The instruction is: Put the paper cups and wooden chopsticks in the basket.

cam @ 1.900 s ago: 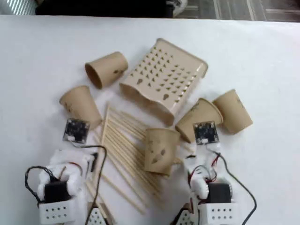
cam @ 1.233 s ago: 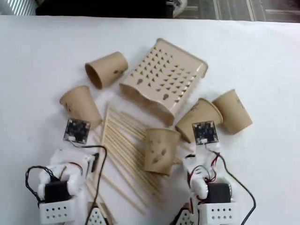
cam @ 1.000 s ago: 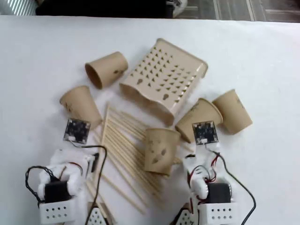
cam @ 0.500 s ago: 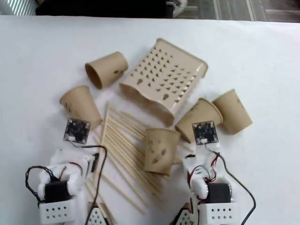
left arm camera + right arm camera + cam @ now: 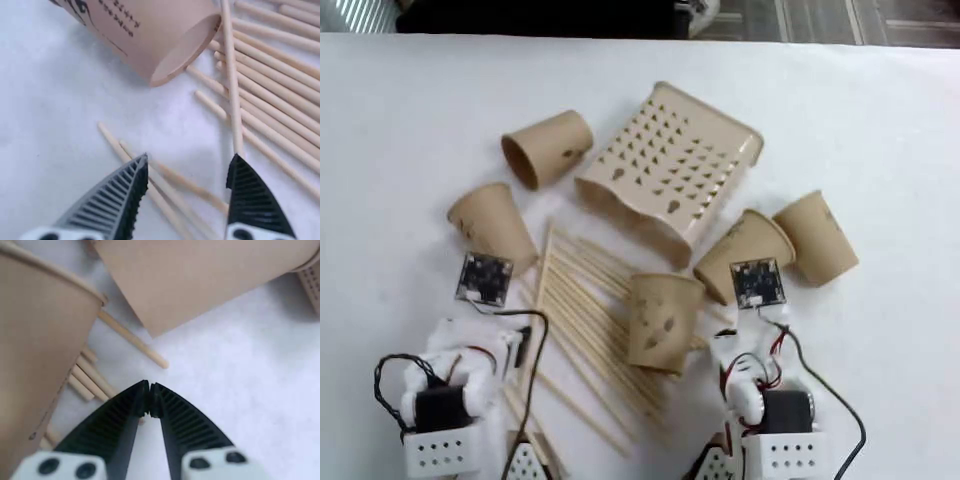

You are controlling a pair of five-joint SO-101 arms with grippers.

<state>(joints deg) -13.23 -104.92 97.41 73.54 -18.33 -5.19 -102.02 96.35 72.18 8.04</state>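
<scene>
Nothing was moved since the earlier frames; both arms were kept at the near table edge. Left gripper (image 5: 189, 160) was spread over loose chopsticks (image 5: 582, 305). Right gripper (image 5: 150, 387) was pressed together, empty, beside a cup (image 5: 663, 322) lying on the chopsticks. Five tan cups (image 5: 548, 147) lay tipped around the perforated basket (image 5: 670, 165). Risk judged: thin round chopsticks could be rolled away or dropped from a pinch, and soft cup walls crushed.

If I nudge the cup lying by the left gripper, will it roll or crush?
The cup lies on its side and tapers, so a push would probably roll it in a curve. It looks like thin paper: likely light, and easily dented by a hard pinch. The chopsticks beside it may block it.
</scene>
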